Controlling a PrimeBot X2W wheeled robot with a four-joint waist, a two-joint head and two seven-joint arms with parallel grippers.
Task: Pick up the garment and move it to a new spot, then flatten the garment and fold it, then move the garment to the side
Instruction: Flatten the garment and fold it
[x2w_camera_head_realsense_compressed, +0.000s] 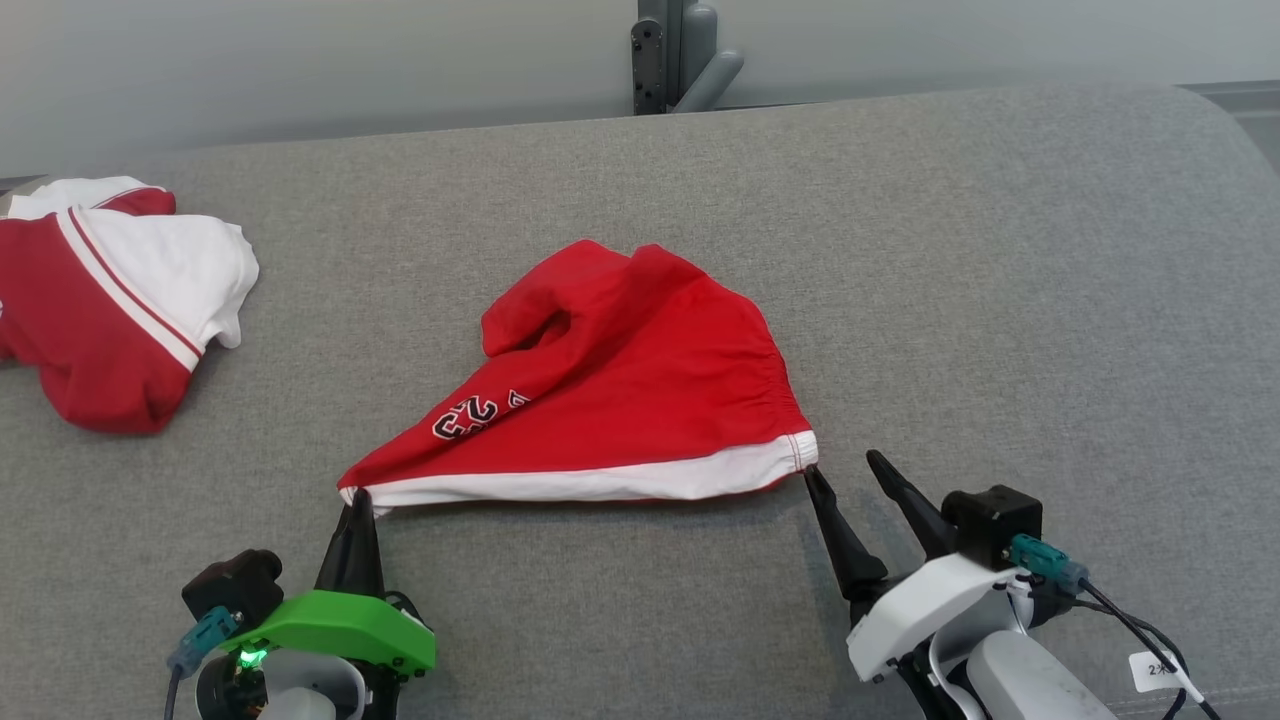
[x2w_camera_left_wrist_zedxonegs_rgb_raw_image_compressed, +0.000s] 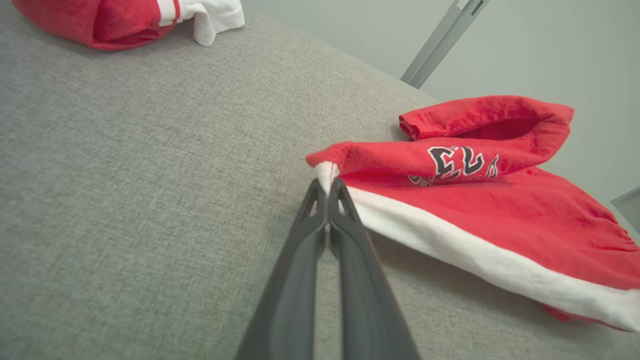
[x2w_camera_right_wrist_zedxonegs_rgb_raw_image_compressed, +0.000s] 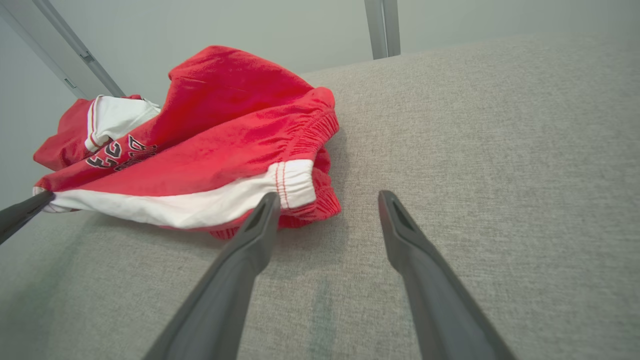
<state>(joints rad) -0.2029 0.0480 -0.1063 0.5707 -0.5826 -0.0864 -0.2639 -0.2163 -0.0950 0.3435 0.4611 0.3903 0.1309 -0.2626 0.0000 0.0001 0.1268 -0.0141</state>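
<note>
The garment (x2w_camera_head_realsense_compressed: 640, 390) is a pair of red shorts with a white side stripe and black numerals, lying rumpled in the middle of the grey surface. My left gripper (x2w_camera_head_realsense_compressed: 357, 497) is shut on the garment's near-left corner, the white tip (x2w_camera_left_wrist_zedxonegs_rgb_raw_image_compressed: 327, 172) pinched between its fingertips. My right gripper (x2w_camera_head_realsense_compressed: 843, 464) stands open at the garment's near-right corner (x2w_camera_right_wrist_zedxonegs_rgb_raw_image_compressed: 295, 182). Its left finger (x2w_camera_right_wrist_zedxonegs_rgb_raw_image_compressed: 265, 210) touches the white hem there, and its right finger (x2w_camera_right_wrist_zedxonegs_rgb_raw_image_compressed: 392, 210) is over bare fabric. Nothing sits between the right jaws.
A second red and white garment (x2w_camera_head_realsense_compressed: 110, 300) lies bunched at the far left of the grey padded surface (x2w_camera_head_realsense_compressed: 1000, 300). A grey metal stand (x2w_camera_head_realsense_compressed: 680, 55) rises behind the surface's far edge. Open grey surface stretches to the right.
</note>
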